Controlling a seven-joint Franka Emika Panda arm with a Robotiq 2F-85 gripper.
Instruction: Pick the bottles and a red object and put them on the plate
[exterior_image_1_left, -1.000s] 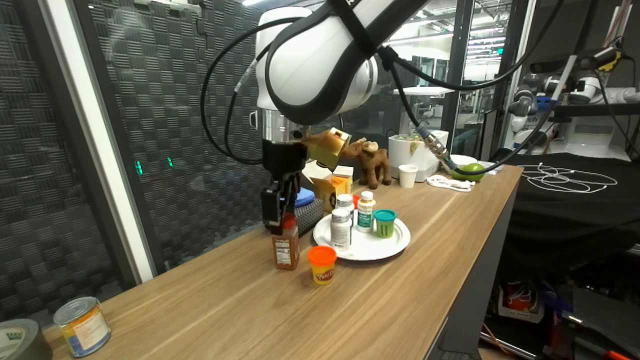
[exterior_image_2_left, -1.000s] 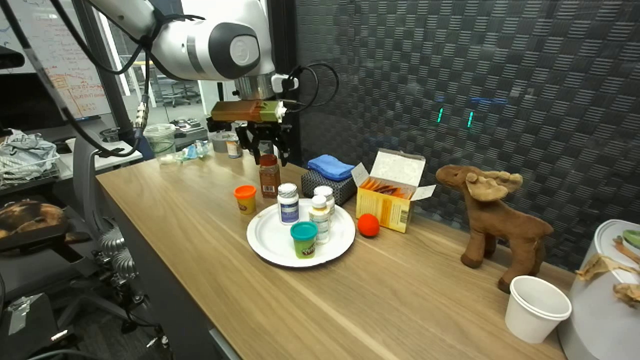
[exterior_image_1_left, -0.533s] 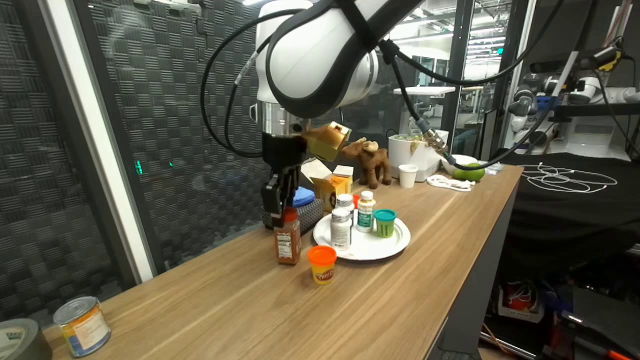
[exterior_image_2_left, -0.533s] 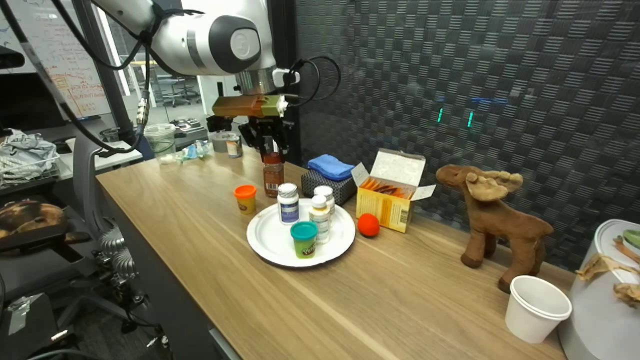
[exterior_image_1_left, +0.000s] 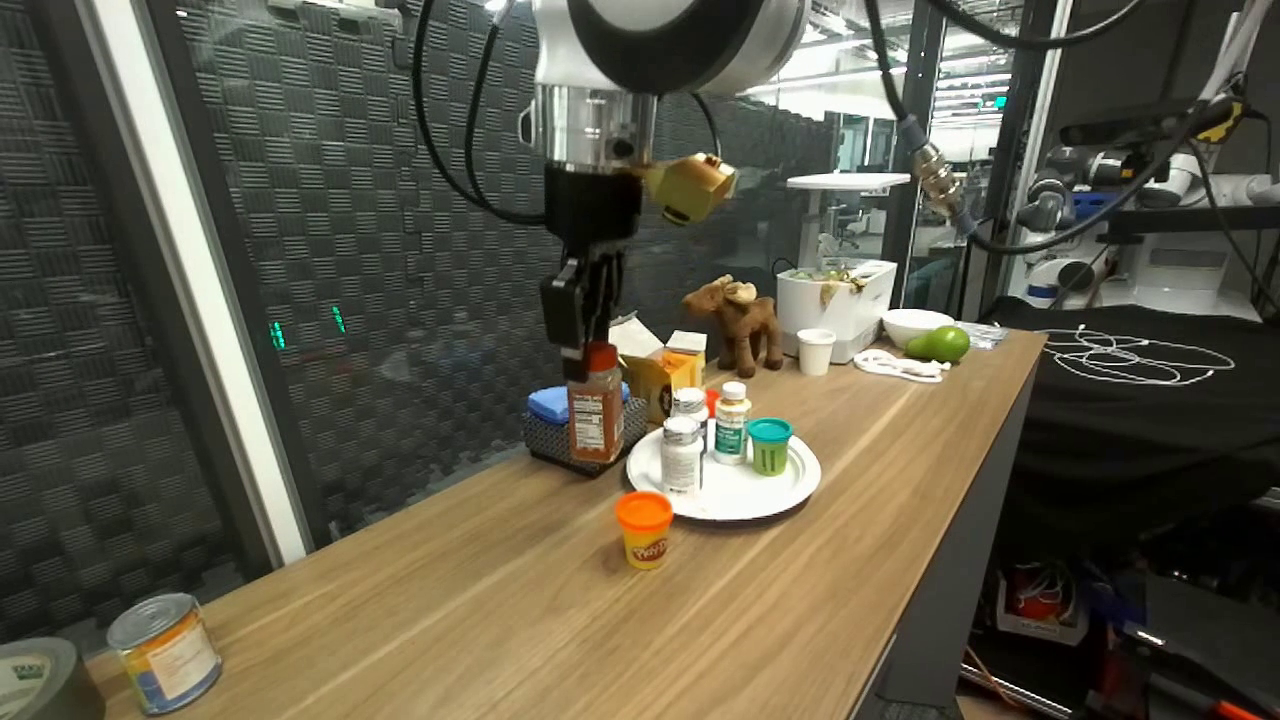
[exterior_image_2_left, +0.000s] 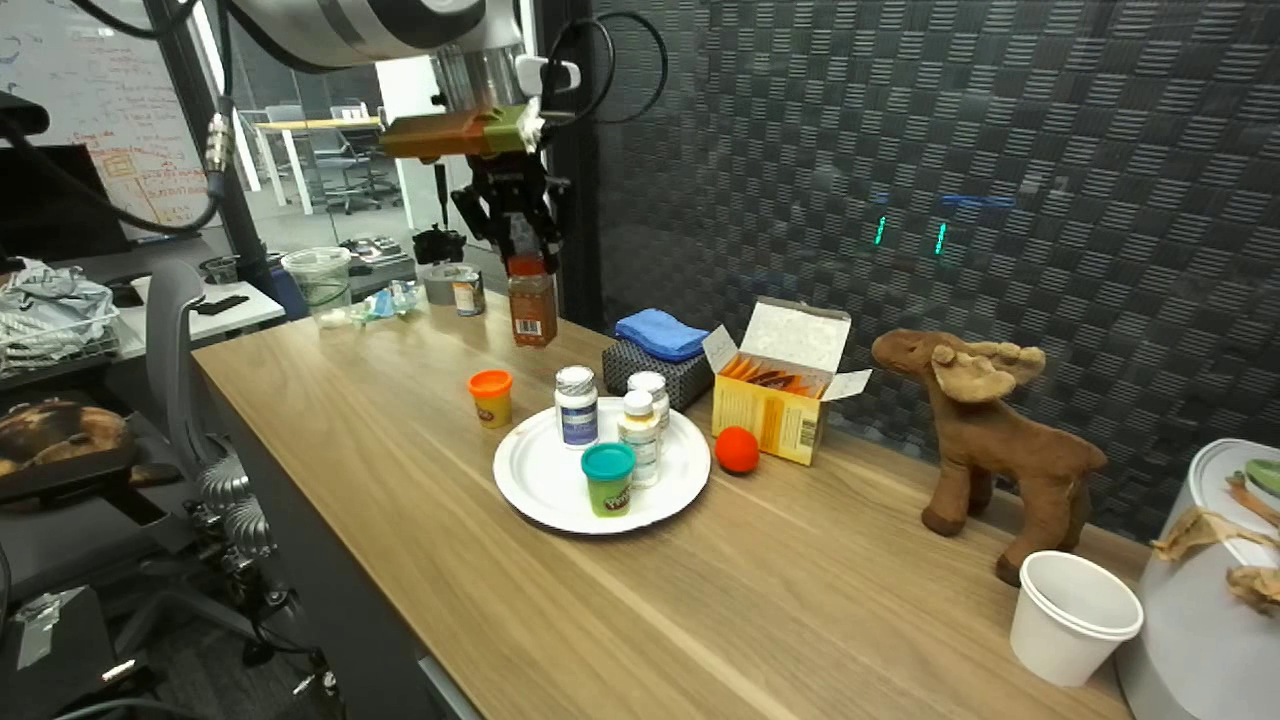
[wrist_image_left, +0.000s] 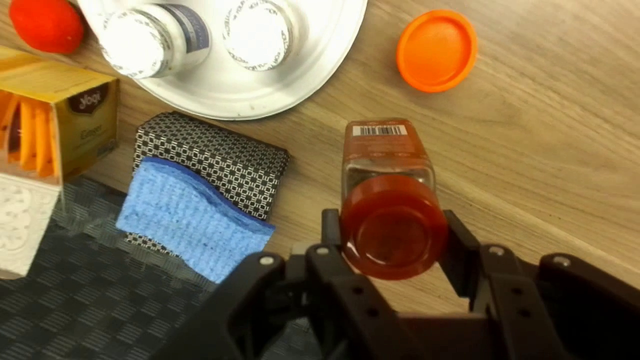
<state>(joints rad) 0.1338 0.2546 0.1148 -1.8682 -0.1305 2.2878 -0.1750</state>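
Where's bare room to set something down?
The plate is bare between rim, green tub and the white bottle nearest the yellow tub. Bare wood runs from yellow tub to tin can and plate to white cup. Crowded: where red ball, tea box and patterned box hem the plate.

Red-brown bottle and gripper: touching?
Touching. The wrist view shows the gripper closed on the red-brown bottle, a finger against each side of its red lid.

I operate in a robotics lab. Indicators, in the exterior views: another robot arm (exterior_image_1_left: 1050, 208) beyond my worktop (exterior_image_1_left: 450, 600); a whiteboard (exterior_image_2_left: 125, 120) carrying handwriting.
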